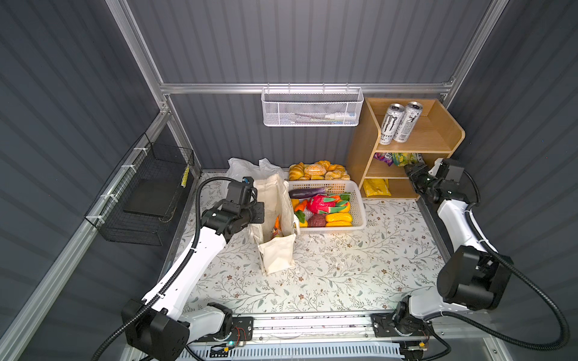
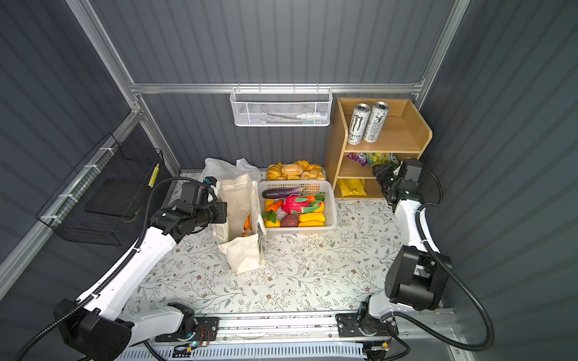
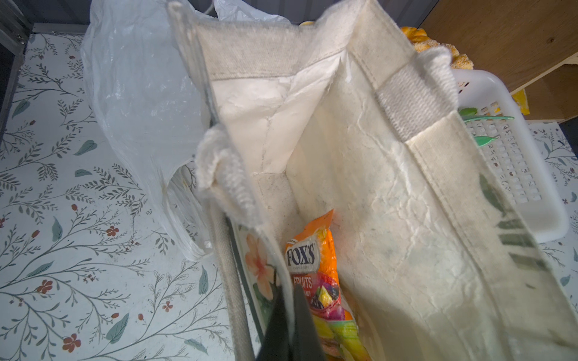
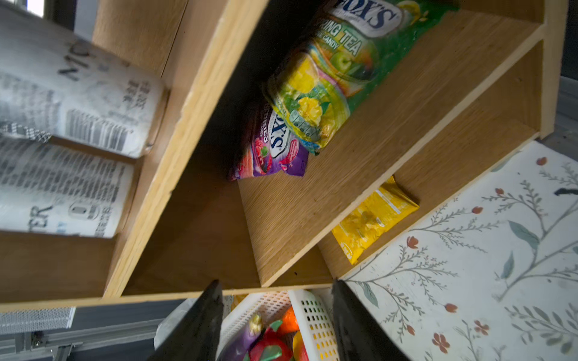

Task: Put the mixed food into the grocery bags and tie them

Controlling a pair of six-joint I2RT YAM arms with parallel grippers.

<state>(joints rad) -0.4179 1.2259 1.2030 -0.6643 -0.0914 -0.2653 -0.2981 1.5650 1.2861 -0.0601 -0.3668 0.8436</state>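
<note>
While one orange candy packet lies inside the canvas tote on the table, packing looks barely begun: the left gripper pinches the tote's rim, holding it open, and the right gripper, jaws apart and empty, faces the green packet on the shelf, probably needing to reach in and close on it.

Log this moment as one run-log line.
left end effector: shut on canvas tote wall | right end effector: open, empty, facing wooden shelf | orange candy packet: inside tote | green packet: on shelf
</note>
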